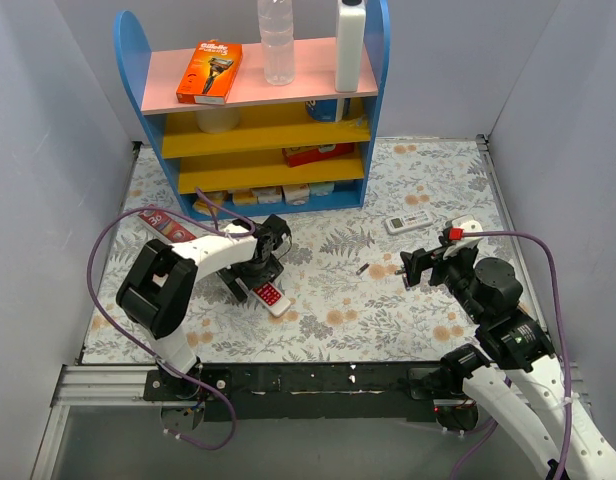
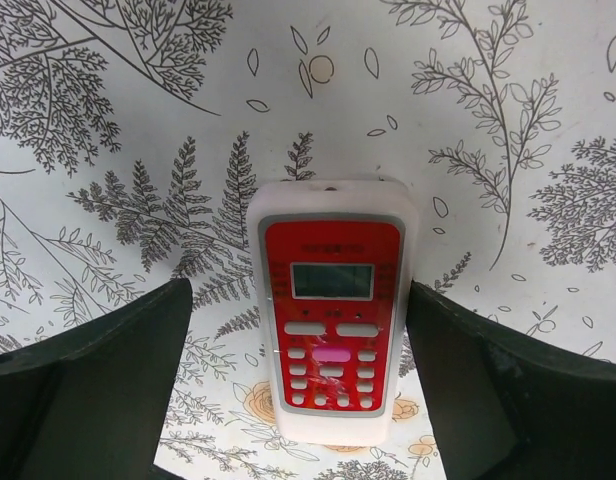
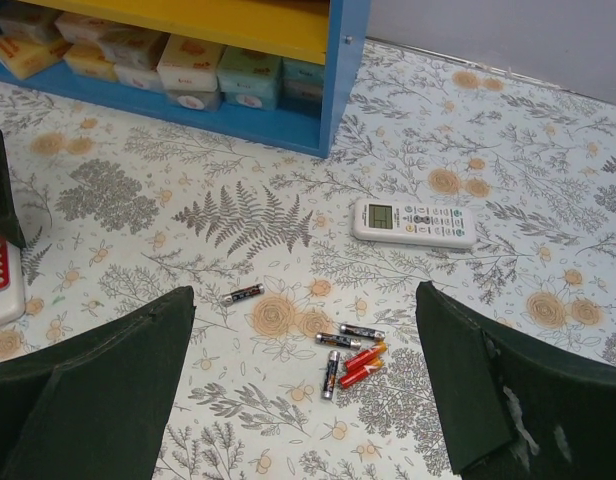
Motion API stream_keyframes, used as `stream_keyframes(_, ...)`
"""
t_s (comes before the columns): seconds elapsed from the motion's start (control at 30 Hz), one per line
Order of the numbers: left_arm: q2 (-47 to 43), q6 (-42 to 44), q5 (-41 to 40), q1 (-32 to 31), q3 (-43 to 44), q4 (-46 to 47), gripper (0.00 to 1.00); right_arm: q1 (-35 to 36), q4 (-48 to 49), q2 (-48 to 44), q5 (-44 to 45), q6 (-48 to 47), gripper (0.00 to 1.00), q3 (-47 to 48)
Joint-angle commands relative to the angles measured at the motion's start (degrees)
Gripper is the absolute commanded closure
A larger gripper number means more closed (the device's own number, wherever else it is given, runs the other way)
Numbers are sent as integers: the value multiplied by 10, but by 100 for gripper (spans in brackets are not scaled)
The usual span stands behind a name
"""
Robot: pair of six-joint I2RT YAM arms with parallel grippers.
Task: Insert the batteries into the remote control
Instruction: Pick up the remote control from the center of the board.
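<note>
The small flat red-fronted remote control [image 2: 331, 310] lay face up on the floral bench [image 1: 428, 180] at the left, between the left arm's jaws, spread wide and empty, one along each long side. The thin dark batteries [image 3: 346, 360] lay scattered just beyond the right arm's jaws, likewise spread, empty.

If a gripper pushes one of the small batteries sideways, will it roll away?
Probably yes: the batteries are thin round cylinders lying on their sides on the flat table. They look rigid and are likely light, being far smaller than the white remote.
</note>
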Motion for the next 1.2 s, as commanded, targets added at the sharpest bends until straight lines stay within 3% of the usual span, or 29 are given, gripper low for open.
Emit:
stream_keyframes(0.0,4,-48,-14,-5,11,9,15,1,27,-1,-9,-11,2,-1)
stream_keyframes(0.2,13,-46,-1,-11,10,20,30,1,16,1,-25,-11,2,-1)
stream_keyframes(0.37,13,-33,7,-14,8,39,50,1,5,22,-52,-3,2,14)
stream_keyframes(0.47,5,-13,8,-14,8,56,62,1,-1,44,-87,11,2,24)
stream_keyframes(0.63,-45,47,20,-14,4,127,70,1,-20,118,-180,38,2,48)
stream_keyframes(0.7,-85,72,30,-15,-6,179,76,1,-18,143,-250,48,2,49)
stream_keyframes(0.9,-196,163,86,-14,-73,362,80,1,23,243,-416,122,2,44)
stream_keyframes(1.03,-306,211,145,-14,-149,511,82,2,91,286,-483,193,2,42)
stream_keyframes(1.17,-363,228,223,-14,-211,683,85,2,182,284,-515,257,2,31)
